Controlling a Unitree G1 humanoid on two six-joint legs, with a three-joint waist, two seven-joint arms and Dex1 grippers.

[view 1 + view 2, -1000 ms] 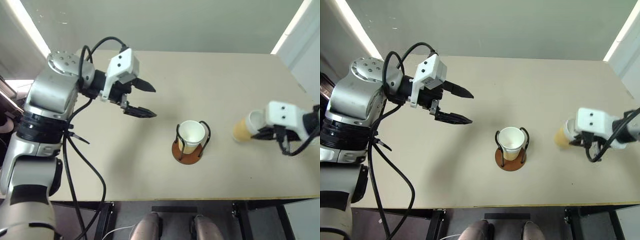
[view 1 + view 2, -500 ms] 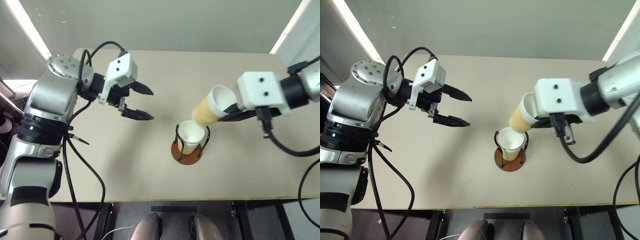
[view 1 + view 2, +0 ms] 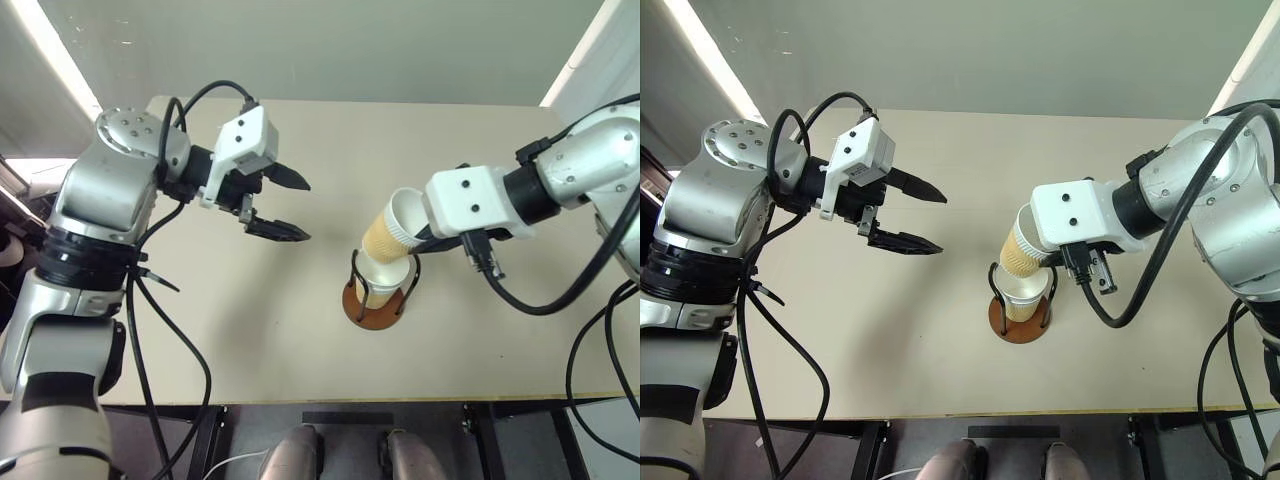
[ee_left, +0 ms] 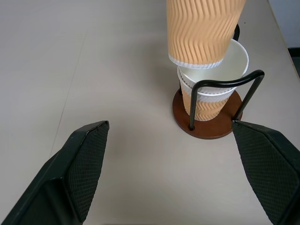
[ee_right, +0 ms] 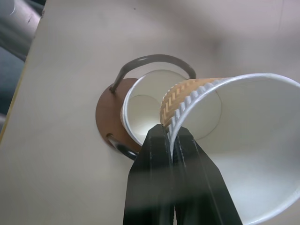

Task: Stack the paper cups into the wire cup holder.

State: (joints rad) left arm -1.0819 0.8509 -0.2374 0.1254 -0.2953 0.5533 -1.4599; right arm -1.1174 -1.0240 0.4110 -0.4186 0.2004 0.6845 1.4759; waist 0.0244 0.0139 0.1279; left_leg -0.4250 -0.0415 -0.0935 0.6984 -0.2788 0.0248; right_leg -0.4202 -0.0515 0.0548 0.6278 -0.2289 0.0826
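The beige table [image 3: 300, 330] spreads across the whole scene, and both arms are up over it. On the left side, the left gripper [image 3: 290, 206] hangs in the air with its two black fingers spread wide and nothing between them, pointing across toward the middle of the table, well apart from the action.

Centre stage sits the wire cup holder [image 3: 375, 305], its reddish-brown disc flat on the table and its black wire loops standing upright. Inside the loops stand nested cups [image 4: 213, 101]; the left wrist view shows two white rims one inside the other, mouths up.

Now the carried cup [image 3: 390, 229]: a ribbed tan cup, tilted, its bottom end dipping at the mouth of the nested cups and its white open mouth leaning up toward the right arm. The right gripper [image 5: 172, 140] has it by the rim, fingers pinched tight on the cup's wall, one finger inside and one outside. The cup's base hangs just over the rim of the top nested cup, not seated.
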